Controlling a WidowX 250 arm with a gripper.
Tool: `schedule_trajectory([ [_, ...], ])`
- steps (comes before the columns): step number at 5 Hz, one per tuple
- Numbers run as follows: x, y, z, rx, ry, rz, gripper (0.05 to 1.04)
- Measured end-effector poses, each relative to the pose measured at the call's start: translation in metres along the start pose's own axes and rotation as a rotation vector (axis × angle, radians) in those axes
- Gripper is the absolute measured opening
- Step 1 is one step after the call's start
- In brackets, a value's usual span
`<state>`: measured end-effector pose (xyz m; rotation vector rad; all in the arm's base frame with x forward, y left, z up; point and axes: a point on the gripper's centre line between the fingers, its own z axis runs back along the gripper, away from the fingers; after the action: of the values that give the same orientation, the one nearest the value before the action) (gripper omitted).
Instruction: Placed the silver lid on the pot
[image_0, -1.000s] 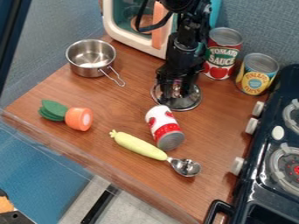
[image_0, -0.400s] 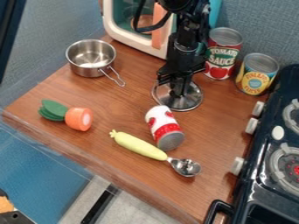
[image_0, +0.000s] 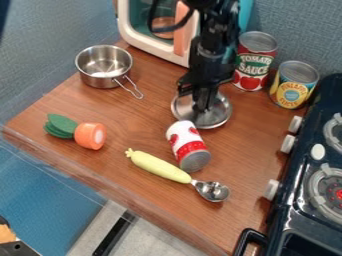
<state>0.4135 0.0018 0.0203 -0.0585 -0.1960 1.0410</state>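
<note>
The black gripper (image_0: 202, 104) hangs down at the upper middle of the table, shut on the knob of the silver lid (image_0: 217, 115). Its fingers hide the knob and part of the lid's far side. The round lid is just behind the white and red can, and its rim looks slightly tilted. To the left of the gripper, the silver pot (image_0: 99, 81) stands upright and uncovered near the table's back left edge, its wire handle pointing toward the front right.
A white and red can (image_0: 187, 142) lies in front of the lid. Nearby are a yellow-handled scoop (image_0: 160, 167) and a toy carrot (image_0: 89, 136). Two upright cans (image_0: 256, 57) (image_0: 294, 85) stand at back right, a toy oven (image_0: 150, 40) behind, and the stove (image_0: 310, 175) at right.
The gripper's fingers have come together at the lid's knob. The lid has shifted slightly toward the front left and tilted a little with the gripper.
</note>
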Motion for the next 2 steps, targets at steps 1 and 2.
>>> schedule_trajectory([
  [1, 0.008, 0.007, 0.029, -0.046, 0.008, 0.053, 0.054],
  [2, 0.039, 0.031, 0.050, -0.056, 0.013, 0.166, 0.054],
])
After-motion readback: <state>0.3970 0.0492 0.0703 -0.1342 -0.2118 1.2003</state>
